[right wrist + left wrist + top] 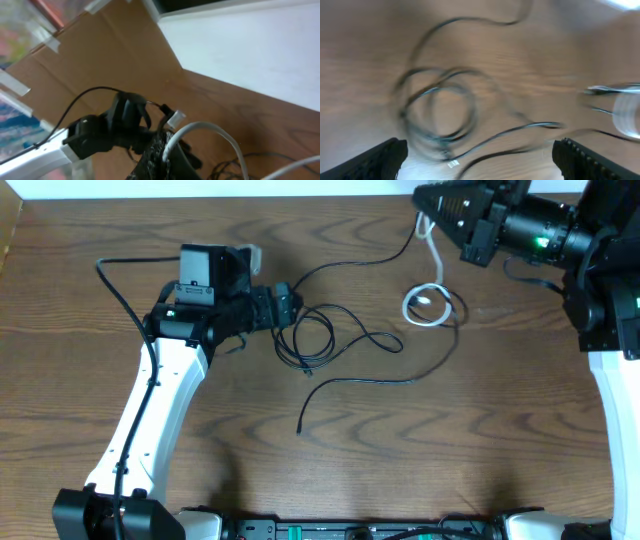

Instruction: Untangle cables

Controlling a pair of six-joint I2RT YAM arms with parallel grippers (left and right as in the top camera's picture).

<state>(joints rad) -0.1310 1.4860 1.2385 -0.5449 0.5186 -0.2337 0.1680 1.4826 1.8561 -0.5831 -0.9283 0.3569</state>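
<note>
Black cables (pixel 306 366) lie in overlapping loops near the middle of the table (pixel 500 430), with one strand trailing toward the front edge. The white cable (pixel 408 307) forms a small coil just to their right, and one end rises into the right gripper (pixel 430 210), which pinches it. The left gripper (pixel 292 305) hovers over the left edge of the black loops, fingers spread wide and holding nothing.

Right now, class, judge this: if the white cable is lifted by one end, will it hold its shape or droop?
Probably droops: the white cable already hangs in a loose loop below the right gripper. Likely light, being far thinner than the right tool. It may tug the black cable by its loop.
</note>
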